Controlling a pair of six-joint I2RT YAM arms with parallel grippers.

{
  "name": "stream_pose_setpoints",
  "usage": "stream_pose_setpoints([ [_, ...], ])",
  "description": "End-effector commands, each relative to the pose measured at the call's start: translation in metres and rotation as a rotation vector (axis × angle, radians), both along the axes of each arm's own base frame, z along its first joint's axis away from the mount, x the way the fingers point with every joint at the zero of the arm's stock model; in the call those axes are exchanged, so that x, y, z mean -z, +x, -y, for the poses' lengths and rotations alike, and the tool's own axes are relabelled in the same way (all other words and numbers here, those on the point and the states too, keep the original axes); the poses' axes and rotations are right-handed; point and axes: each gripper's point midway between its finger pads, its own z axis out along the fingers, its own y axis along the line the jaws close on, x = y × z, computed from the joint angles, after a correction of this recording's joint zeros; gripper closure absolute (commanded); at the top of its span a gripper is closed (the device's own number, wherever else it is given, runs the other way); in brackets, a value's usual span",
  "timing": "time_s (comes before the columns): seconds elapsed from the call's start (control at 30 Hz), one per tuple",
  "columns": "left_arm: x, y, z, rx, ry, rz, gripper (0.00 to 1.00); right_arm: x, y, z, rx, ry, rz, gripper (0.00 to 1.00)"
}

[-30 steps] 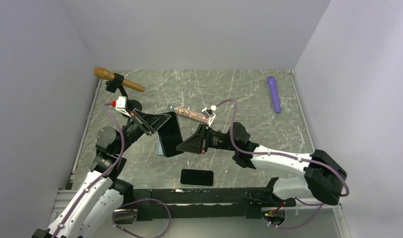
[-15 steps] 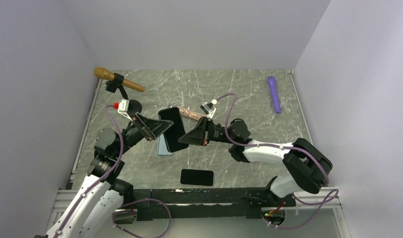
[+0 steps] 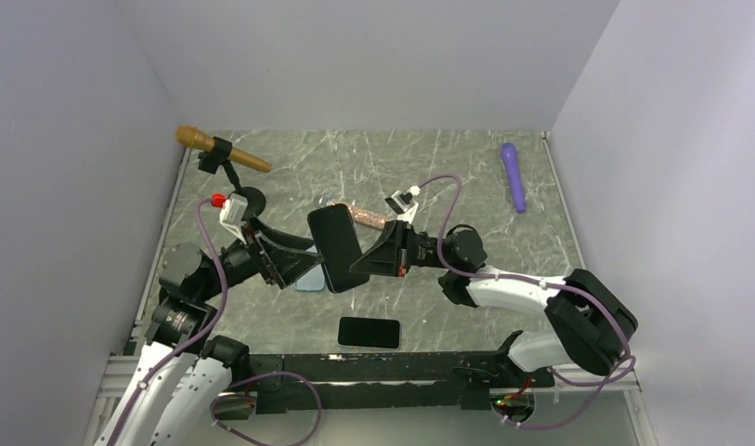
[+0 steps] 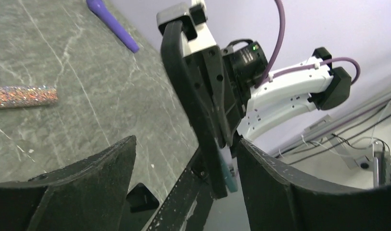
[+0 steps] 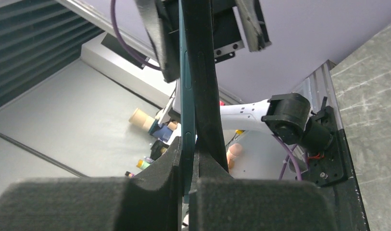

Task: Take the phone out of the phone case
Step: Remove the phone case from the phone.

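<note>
**Cased phone (image 3: 334, 243) held aloft, ready for peeling**

Our right gripper (image 3: 357, 265) has its jaws pinched on the phone, in its teal phone case (image 5: 186, 96), edge-on above the desk (image 3: 448, 177). Our left gripper (image 4: 186, 149) has its jaws spread around it, gripping nothing. We judge it best to close the left jaws on the case rim alone and peel slowly against a firm right pinch.

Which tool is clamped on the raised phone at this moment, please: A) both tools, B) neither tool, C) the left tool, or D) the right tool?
D: the right tool is shut on the edge of the raised phone, while the left tool stands open, its jaws spread wide.
</note>
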Motion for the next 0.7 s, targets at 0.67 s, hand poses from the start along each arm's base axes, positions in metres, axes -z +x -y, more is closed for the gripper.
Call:
stream_pose_setpoints([
  [0.67,0.021,-0.027,0.018,0.255,0.006,0.007,0.19,-0.042,-0.014,0.019,0.025,0.146,0.159,1.0],
])
